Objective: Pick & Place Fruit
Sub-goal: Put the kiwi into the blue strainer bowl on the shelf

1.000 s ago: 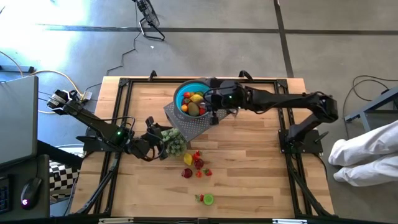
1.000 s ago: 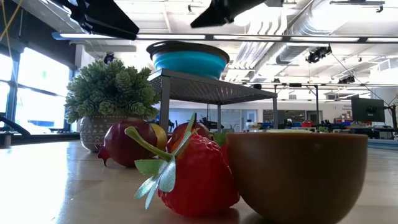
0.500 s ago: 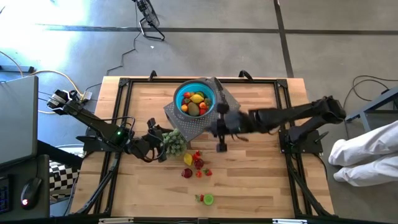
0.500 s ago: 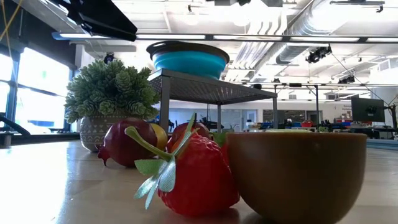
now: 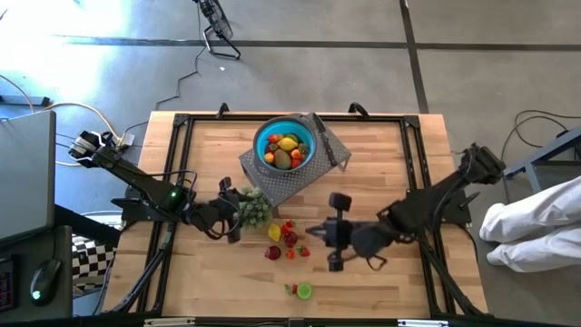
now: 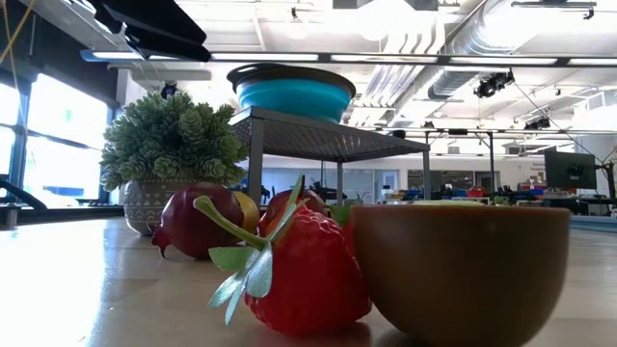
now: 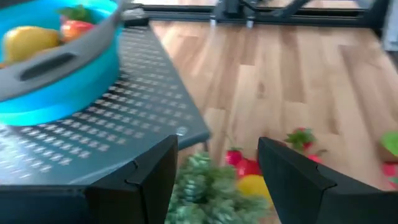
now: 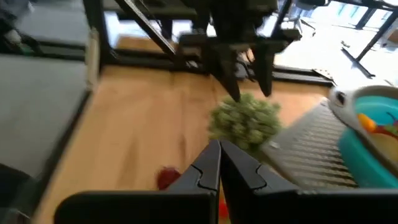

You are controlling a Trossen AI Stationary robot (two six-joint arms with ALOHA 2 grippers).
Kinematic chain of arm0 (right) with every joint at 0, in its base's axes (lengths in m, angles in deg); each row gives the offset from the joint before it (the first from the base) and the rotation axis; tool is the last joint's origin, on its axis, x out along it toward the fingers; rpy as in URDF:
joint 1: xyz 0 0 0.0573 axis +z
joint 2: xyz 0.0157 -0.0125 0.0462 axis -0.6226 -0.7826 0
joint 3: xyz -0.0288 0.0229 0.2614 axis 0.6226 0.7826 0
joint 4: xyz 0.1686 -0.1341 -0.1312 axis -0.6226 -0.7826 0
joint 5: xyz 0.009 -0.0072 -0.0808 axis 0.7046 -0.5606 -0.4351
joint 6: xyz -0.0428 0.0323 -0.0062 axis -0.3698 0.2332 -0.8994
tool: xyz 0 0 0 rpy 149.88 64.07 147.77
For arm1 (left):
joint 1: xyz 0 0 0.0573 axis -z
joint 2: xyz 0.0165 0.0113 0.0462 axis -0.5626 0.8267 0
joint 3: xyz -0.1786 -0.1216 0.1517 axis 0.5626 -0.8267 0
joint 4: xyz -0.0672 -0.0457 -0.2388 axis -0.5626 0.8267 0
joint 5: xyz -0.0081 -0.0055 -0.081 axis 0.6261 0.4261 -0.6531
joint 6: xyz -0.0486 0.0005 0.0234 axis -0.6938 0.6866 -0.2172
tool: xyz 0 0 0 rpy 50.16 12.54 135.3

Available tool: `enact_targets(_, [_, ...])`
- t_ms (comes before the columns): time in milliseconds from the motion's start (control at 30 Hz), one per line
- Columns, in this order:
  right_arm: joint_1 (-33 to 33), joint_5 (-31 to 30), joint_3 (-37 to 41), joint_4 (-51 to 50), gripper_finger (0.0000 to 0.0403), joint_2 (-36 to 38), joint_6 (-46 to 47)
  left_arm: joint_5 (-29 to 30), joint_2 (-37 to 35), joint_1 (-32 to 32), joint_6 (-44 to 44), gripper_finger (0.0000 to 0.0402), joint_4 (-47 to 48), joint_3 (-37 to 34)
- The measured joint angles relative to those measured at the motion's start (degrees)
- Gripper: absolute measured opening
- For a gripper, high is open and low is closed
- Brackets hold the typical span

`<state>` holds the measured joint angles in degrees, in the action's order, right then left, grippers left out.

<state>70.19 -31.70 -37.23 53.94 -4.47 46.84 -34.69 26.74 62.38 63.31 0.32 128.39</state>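
Fruit point(image 5: 287, 240): loose cluster on the table, more in the blue bowl point(image 5: 285, 145)
Right gripper point(image 5: 311, 232): fingers pressed together, empty — just beside the cluster
Left gripper point(image 5: 238, 207): parted, empty — at the potted plant point(image 5: 253, 207)

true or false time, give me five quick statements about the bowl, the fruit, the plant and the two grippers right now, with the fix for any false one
1. The blue bowl sits on the grey perforated stand and holds fruit. True.
2. The right gripper is shut and holds nothing. True.
3. The right gripper hovers over the blue bowl. False: it is beside the loose fruit on the wooden table, away from the bowl.
4. The left gripper has its fingers open, at the green plant. True.
5. All the fruit is in the bowl. False: several pieces lie on the table, including a lime green piece near the front edge.
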Motion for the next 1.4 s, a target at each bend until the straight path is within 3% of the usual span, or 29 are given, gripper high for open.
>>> enact_targets(133, [1.9, 0.5, -0.1, 3.8, 0.0002, -2.3, 0.9, -2.5, 0.0, 0.0, 0.1, 0.0218, 0.0, 0.0])
enact_targets(500, [2.3, 11.5, -0.8, 17.3, 0.0002, -10.5, 6.5, -3.7, 0.0, 0.0, 1.8, 0.0218, 1.0, 0.0])
enact_targets(667, [3.7, 11.5, -5.8, 14.1, 0.0002, -13.6, 7.1, -3.8, 0.0, 0.0, 1.6, 0.0218, 1.6, 0.0])
enact_targets(833, [5.3, 9.3, -14.3, 2.3, 0.0002, -17.8, 7.3, -3.8, 0.0, 0.0, 1.5, 0.0218, 2.0, 0.0])
enact_targets(967, [5.6, 11.2, -19.2, -5.7, 0.0002, -20.8, 10.1, -3.8, 0.0, 0.0, 1.5, 0.0218, 2.0, 0.0])
enact_targets(1133, [5.4, 16.7, -19.5, -9.1, 0.0002, -23.3, 11.3, -3.8, 0.0, 0.0, 1.5, 0.0218, 2.2, 0.0])
enact_targets(1267, [5.4, 16.9, -19.5, -10.9, 0.0005, -25.9, 14.8, -3.8, 0.0, 0.0, 1.5, 0.0218, 2.4, 0.0])
enact_targets(1400, [5.3, 19.6, -19.5, -13.0, 0.0037, -28.1, 18.5, -3.8, 0.0, 0.0, 1.5, 0.0218, 2.4, 0.0])
